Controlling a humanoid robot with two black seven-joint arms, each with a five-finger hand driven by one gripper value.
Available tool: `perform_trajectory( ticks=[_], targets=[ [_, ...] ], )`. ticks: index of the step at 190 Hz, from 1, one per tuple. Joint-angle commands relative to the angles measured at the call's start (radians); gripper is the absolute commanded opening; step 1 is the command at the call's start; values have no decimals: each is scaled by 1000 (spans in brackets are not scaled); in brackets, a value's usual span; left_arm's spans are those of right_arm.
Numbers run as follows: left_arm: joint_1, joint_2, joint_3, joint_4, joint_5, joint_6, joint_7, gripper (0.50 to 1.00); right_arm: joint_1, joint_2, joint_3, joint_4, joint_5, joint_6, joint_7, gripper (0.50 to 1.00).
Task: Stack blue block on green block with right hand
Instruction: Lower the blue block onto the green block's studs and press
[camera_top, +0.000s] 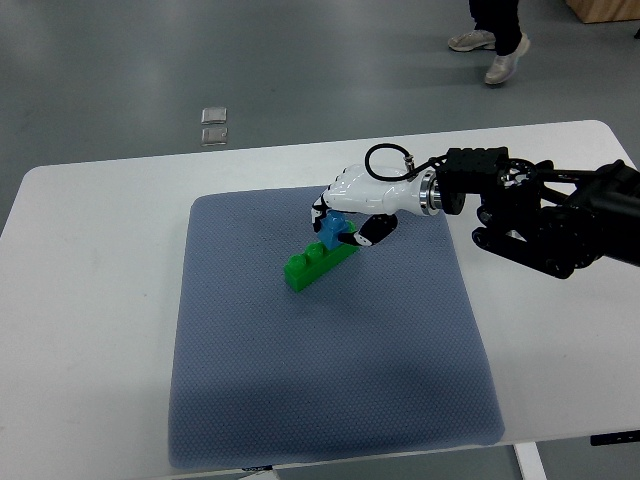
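The right robot hand (345, 205), white-shelled with black joints, reaches in from the picture's right on a black arm (540, 215) and has its fingers curled down around the small blue plastic block (332, 232). That block sits just short of the far right end of the long green studded plastic block (315, 263); whether it is fully pressed on or only resting there is hard to tell under the fingers. The green block lies slantwise on the grey-blue fabric mat (320, 370), which covers the white bench (100, 250). Beyond the bench, a person's shoes (490, 55) stand on the grey floor (150, 70).
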Motion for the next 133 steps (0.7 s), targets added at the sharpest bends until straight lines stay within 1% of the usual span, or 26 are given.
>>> perform_trajectory(
  ticks=[1, 58, 133],
  targets=[
    [0, 0, 0, 0, 0, 0, 0, 1000, 0, 2, -2, -2, -1, 2, -1, 582],
    [0, 0, 0, 0, 0, 0, 0, 1000, -2, 16, -8, -29, -31, 0, -3, 582],
    [0, 0, 0, 0, 0, 0, 0, 1000, -6, 23, -9, -36, -46, -3, -4, 582]
  ],
)
